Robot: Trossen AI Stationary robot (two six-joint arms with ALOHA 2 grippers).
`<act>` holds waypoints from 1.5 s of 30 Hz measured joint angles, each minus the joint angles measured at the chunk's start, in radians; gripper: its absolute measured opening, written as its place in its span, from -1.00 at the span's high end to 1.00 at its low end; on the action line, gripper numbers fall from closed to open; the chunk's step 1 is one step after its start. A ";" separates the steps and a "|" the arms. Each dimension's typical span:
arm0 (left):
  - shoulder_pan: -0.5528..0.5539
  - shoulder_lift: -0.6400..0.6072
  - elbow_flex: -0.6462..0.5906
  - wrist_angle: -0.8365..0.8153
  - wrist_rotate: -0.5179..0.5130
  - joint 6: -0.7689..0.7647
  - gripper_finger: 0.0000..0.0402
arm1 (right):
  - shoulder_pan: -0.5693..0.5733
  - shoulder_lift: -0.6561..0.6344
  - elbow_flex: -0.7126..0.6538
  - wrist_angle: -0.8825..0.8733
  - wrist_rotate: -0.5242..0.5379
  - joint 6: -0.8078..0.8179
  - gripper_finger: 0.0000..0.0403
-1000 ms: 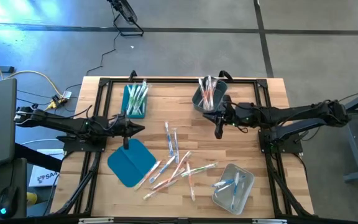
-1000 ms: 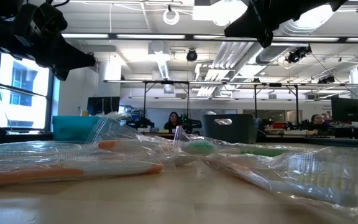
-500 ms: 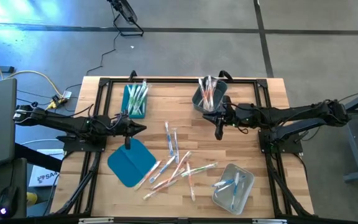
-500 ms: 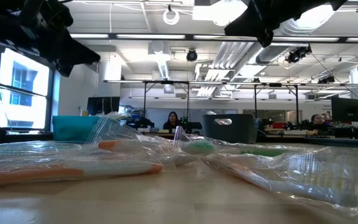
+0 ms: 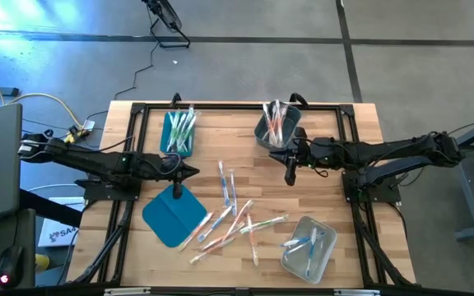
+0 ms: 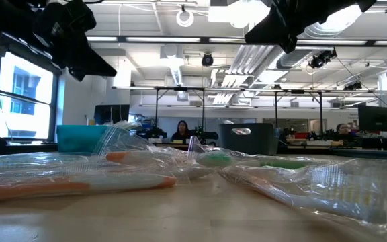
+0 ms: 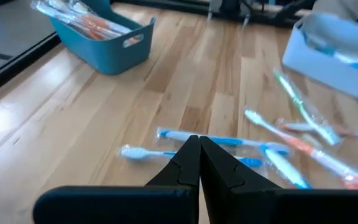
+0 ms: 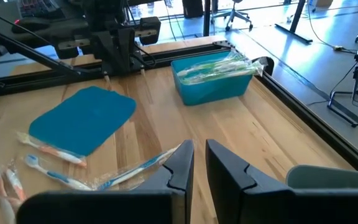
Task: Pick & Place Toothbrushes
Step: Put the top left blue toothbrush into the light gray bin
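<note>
Several loose toothbrushes (image 5: 233,215) in clear wrappers lie on the wooden table's middle; two blue ones (image 7: 210,140) lie just ahead of my left gripper. My left gripper (image 5: 189,171) (image 7: 199,146) hangs shut and empty above the table, between the teal bin (image 5: 178,131) and the teal lid (image 5: 174,214). My right gripper (image 5: 290,168) (image 8: 199,155) hovers beside the grey bin (image 5: 276,125), its fingers a narrow gap apart with nothing between them. The teal bin holds green toothbrushes, the grey bin pink-orange ones, and the clear bin (image 5: 309,247) blue ones.
A black frame (image 5: 237,107) runs along the table's far edge and down both sides, by the arm bases. The flat teal lid lies on the table at the near left. Bare wood shows between the two far bins and to the right of the grey bin.
My left gripper, still shut, has moved out toward the table's right edge, closer to the loose toothbrushes. My right arm has kept still. No toothbrush has moved.
</note>
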 joint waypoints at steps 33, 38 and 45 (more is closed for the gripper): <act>0.249 0.347 0.020 0.314 0.128 0.202 1.00 | -0.002 0.000 0.000 0.006 0.000 -0.007 0.83; 0.249 0.451 0.020 0.416 0.126 0.158 1.00 | -0.002 0.000 0.000 0.005 0.000 -0.007 0.83; 0.249 0.603 0.060 0.494 0.118 0.125 1.00 | -0.002 0.000 0.000 0.003 0.000 -0.007 0.83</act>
